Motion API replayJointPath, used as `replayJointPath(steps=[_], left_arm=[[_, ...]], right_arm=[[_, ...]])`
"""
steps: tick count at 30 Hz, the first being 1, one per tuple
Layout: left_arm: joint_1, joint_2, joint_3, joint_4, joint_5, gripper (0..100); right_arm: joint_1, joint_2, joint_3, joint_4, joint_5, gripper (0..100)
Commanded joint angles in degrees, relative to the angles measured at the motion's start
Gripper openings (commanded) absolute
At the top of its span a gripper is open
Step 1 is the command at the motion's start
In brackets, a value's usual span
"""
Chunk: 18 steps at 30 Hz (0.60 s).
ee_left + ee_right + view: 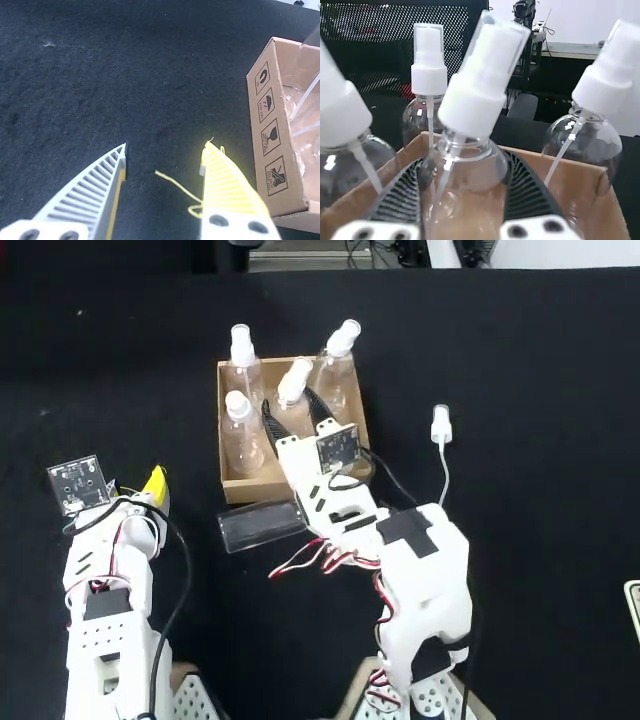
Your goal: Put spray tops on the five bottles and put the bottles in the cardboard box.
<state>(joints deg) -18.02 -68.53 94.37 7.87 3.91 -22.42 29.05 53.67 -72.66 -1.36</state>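
Four spray-topped bottles stand in the cardboard box. Right gripper clasps the middle bottle, black fingers pressed against both sides of its clear body. Fifth bottle lies on its side on the black table at the box's 7 o'clock; a loose spray top lies at 3 o'clock. Left gripper, at 8 o'clock, hangs part open, holding nothing.

The black table carries the cardboard box near its middle. A capless bottle lies just beside it, a spray top nearer the right edge.
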Motion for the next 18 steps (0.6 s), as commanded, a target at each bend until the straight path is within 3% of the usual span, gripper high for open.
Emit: replayJointPath(steps=[1, 18], left_arm=[[0.4, -0.8, -0.7, -1.2, -0.3, 22], [0.4, -0.8, -0.7, -1.2, -0.3, 22]], right_arm=[[0.0, -2.6, -0.7, -1.0, -3.0, 1.2], [-0.3, -2.5, 0.9, -0.7, -3.7, 1.5]])
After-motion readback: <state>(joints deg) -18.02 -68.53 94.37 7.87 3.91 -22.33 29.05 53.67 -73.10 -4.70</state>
